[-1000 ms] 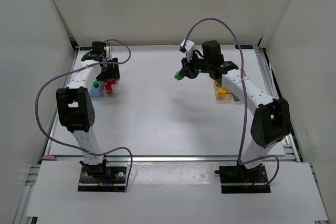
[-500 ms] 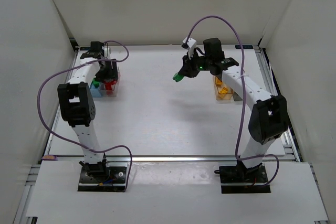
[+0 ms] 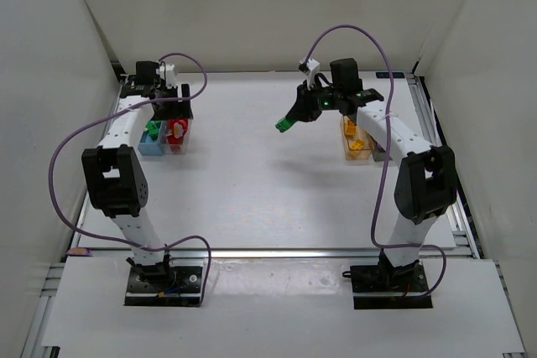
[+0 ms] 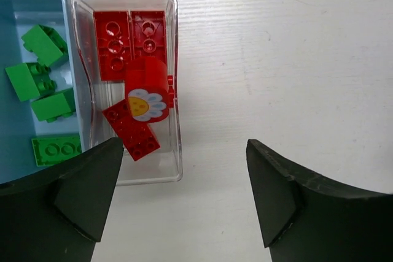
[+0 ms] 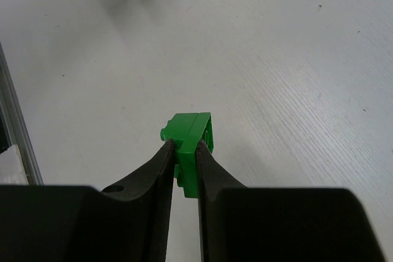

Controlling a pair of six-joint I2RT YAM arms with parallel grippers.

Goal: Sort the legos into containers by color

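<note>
The left claw [image 4: 184, 146] has spread its jaws wide over the last second. It now hangs released and holds nothing, above the far end of the clear bin [image 4: 178, 90] in the upper left of the overhead view. Its arm has also drawn back a little toward the top edge of the frame. Below it, the red bricks [image 4: 129, 38] lie jumbled in the clear bin. One of them, a round piece with a daisy print [image 4: 146, 99], sits on top of the heap. Its place suggests it is the latest drop, though that is a guess. Touching the clear bin on its left is the blue bin [image 4: 34, 1], with four green bricks [image 4: 44, 44] inside.

The right claw [image 5: 184, 146] has not loosened. It is clenched on a green brick [image 5: 195, 128], pinched edge-on between the fingertips. The brick hangs above the bare tabletop [image 3: 252, 182], a little right of centre in the overhead view. It has hardly shifted, though the wrist above it has swung.

So the red delivery looks finished, and the green brick is the piece now in transit. Its colour matches the blue bin, well apart on the far left, not the amber bin [image 3: 357, 148] just beside the right arm. The left claw is still over that corner, so the two arms could crowd each other there.
</note>
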